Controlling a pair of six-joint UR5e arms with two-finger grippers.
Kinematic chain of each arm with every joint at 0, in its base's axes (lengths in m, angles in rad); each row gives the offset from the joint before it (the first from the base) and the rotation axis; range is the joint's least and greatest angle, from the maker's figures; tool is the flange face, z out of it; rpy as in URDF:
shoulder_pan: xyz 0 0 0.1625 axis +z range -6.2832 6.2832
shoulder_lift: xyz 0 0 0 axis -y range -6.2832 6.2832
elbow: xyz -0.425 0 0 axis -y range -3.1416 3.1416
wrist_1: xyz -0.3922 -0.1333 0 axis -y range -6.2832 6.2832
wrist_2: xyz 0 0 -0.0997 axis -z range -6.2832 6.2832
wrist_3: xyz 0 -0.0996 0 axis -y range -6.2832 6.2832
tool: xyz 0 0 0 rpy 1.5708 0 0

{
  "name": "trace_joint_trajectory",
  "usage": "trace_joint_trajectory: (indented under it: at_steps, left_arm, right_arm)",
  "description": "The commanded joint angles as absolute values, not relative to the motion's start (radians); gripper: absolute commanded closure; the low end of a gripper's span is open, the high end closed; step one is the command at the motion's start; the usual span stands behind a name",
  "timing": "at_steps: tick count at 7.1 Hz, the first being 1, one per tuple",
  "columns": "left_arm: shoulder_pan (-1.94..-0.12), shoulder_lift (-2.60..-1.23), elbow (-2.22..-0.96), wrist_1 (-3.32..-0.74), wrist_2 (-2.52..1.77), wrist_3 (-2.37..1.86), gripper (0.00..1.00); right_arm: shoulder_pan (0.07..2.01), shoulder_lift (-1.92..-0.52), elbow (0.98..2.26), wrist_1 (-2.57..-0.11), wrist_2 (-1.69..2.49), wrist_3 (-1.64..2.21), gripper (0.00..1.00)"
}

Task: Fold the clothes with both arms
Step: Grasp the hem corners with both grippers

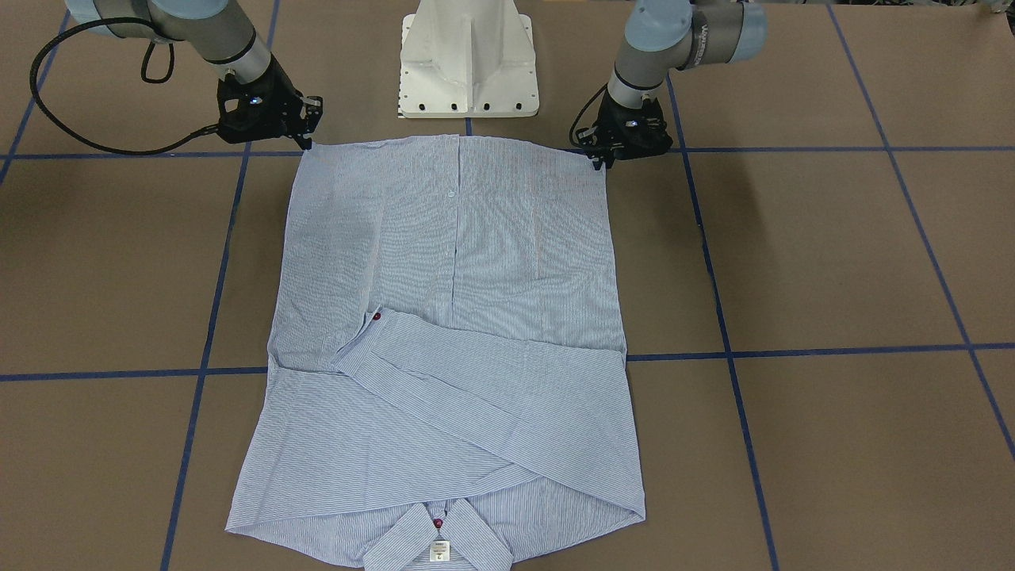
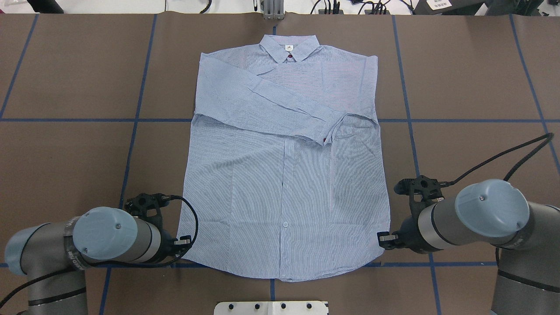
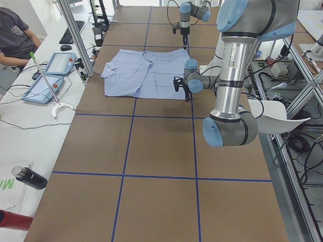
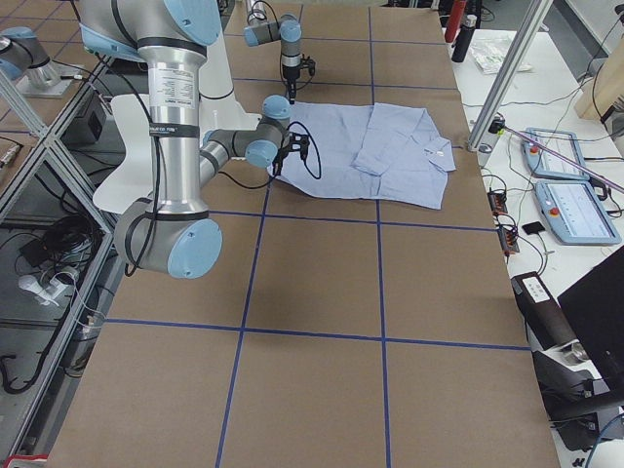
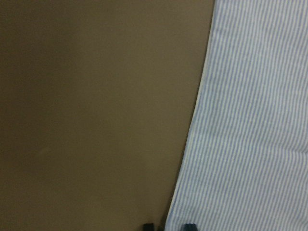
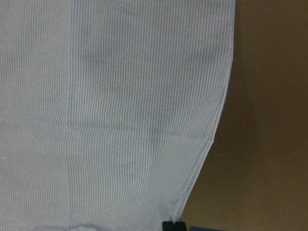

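Finely striped light blue shirt (image 2: 284, 183) lies flat, one sleeve folded diagonally across; left gripper (image 5: 168, 226) gapes astride the hem edge, right gripper (image 6: 174, 226) pinches the hem corner

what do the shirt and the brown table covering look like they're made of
Shirt: thin woven cloth, probably cotton, matte; fine stripes, soft creases, lies limp. Table covering: looks like brown paper or card, matte, gridded with blue tape; cannot be sure.

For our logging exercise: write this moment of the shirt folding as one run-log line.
shirt: flat, sleeves folded in | left gripper: open, straddling hem edge | right gripper: shut on hem corner
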State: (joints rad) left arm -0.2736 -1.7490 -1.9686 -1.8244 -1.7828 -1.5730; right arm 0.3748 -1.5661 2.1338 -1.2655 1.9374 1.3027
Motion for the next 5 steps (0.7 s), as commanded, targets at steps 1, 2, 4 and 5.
trace_joint_trajectory:
  at_steps: [1, 2, 4, 5]
  left_arm:
    - [-0.273, -1.752, -1.973, -1.824, -1.784, -1.575, 1.0]
    - [-0.273, -1.753, -1.979, -1.824, -1.786, -1.575, 1.0]
    - [-0.284, -1.74, -2.043, -1.816, -1.787, -1.577, 1.0]
    - [-0.284, -1.743, -2.092, -1.749, -1.789, -1.577, 1.0]
  right_arm:
    - [0.377, -1.568, 2.134, -1.266, 1.937, 1.302, 1.0]
    - [0.382, -1.568, 2.134, -1.266, 1.939, 1.302, 1.0]
    - [0.412, -1.569, 2.149, -1.266, 1.989, 1.302, 1.0]
    - [0.437, -1.578, 2.17, -1.264, 2.04, 1.302, 1.0]
